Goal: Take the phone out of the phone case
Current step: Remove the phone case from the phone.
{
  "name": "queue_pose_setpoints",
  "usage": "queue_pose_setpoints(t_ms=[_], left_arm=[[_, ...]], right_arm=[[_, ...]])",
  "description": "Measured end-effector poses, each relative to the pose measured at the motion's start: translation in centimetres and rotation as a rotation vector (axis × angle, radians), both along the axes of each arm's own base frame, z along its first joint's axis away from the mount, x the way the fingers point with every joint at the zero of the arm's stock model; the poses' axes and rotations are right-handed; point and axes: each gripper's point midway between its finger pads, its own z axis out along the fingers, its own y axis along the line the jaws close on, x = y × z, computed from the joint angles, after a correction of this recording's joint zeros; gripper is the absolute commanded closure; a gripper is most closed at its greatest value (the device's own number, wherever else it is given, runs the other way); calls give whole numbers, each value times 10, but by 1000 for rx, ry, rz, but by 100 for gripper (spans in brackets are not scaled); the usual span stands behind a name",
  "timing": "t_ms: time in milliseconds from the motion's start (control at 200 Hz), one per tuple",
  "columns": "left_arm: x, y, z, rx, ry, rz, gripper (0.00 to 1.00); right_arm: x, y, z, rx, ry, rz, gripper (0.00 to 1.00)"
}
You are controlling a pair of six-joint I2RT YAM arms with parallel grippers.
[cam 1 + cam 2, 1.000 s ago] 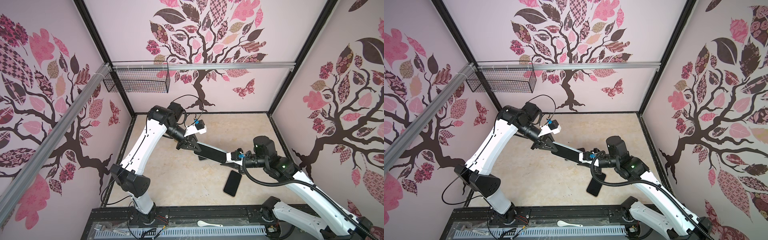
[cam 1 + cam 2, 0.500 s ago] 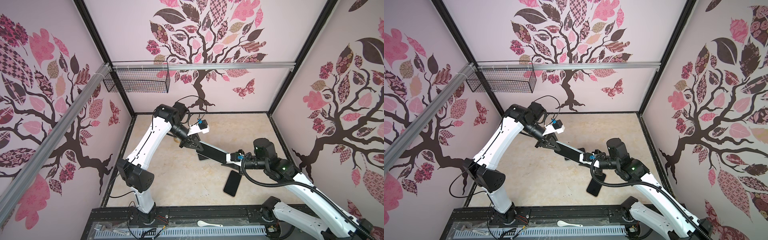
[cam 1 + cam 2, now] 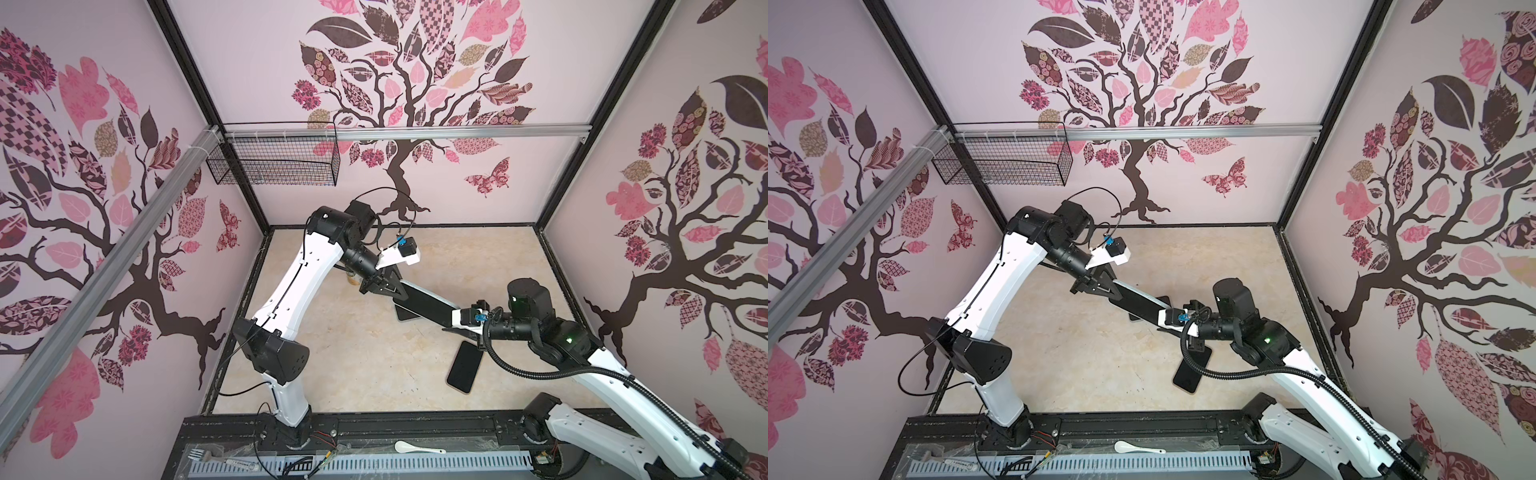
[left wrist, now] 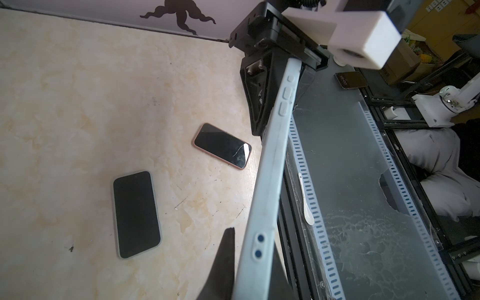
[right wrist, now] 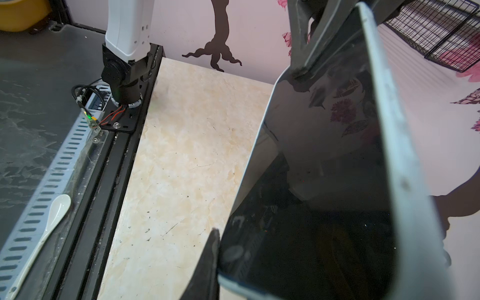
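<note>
While the left claw [image 3: 392, 289] pinches one short end and the right claw [image 3: 457, 322] the other, both shut narrow, the phone case [image 4: 270, 181] hangs in mid-air between them — long axis claw to claw, phone [image 5: 324, 155] apparently seated inside; beneath, the marbled bench [image 3: 332, 353] carries a pink-edged phone [image 4: 222, 146] and a grey-edged phone [image 4: 136, 214], patterned walls around

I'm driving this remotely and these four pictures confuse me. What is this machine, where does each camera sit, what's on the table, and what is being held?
The machine is two white robot arms, a left arm and a right arm, at a marble-look table. Both top views look down from overhead, and each wrist view rides on one arm. The left gripper and right gripper each clamp one end of a phone in a pale blue case, held in the air. Below lie a pink-cased phone and a grey-cased phone. A white spoon lies on the front ledge.
</note>
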Motion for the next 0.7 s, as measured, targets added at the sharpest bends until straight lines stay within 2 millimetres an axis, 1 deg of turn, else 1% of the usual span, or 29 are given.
queue_pose_setpoints(t_ms=[340,495,700], left_arm=[[3,-1,-4,12,8,4,100],[4,-2,-7,13,22,4,100],[5,-4,-7,11,32,3,100]], right_arm=[[3,0,-7,-54,-54,-13,100],[-1,1,-10,-72,-70,3,100],[1,0,-10,-82,-88,0,100]])
